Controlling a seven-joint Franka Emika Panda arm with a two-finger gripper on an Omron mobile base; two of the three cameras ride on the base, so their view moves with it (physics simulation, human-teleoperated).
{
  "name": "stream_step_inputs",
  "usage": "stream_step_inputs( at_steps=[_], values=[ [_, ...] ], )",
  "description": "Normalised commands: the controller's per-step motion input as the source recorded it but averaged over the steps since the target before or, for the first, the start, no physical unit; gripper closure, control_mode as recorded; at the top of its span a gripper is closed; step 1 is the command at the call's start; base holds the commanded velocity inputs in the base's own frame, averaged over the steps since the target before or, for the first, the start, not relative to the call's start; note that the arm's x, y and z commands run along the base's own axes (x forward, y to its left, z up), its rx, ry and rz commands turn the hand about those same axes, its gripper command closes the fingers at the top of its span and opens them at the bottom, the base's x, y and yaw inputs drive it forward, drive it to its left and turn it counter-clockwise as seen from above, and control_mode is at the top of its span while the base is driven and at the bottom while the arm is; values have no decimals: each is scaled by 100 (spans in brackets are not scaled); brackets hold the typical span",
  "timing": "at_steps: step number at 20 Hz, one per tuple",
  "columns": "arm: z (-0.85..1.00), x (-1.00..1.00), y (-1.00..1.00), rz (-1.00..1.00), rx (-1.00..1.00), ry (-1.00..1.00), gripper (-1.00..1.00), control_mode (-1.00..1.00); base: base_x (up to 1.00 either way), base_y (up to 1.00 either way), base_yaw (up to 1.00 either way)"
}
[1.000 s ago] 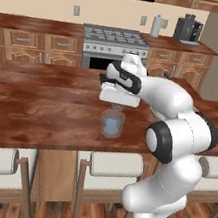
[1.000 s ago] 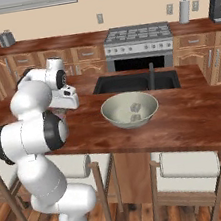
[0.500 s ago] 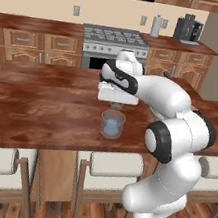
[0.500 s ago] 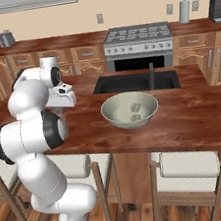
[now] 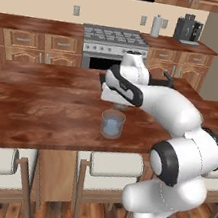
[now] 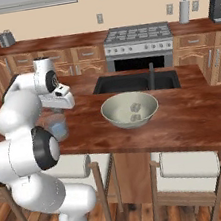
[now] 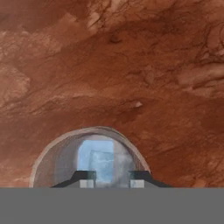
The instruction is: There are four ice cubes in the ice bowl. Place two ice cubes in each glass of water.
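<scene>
Since a second ago your gripper (image 7: 108,177) has eased left along the counter (image 5: 55,106), jaws nearly closed on an ice cube (image 7: 101,165) above the short glass (image 5: 112,124). At three o'clock, the ice bowl (image 6: 114,117) holds two cubes (image 6: 135,113).

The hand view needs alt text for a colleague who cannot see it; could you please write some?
Looking straight down, the gripper holds a pale blue ice cube between its two dark fingertips, directly over the open mouth of a clear glass. Reddish-brown wooden counter fills the rest of the frame.
</scene>
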Motion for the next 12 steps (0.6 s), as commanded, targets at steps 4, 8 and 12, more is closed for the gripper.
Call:
stream_step_inputs(
  at_steps=[4, 8, 12],
  values=[
    [14, -16, 0, -2, 0, -16, 100, -100, 0, 0, 0],
    [0, -6, 10, 0, 0, -7, 100, -100, 0, 0, 0],
    [-2, 0, 23, 0, 0, -2, 100, -100, 0, 0, 0]
  ],
)
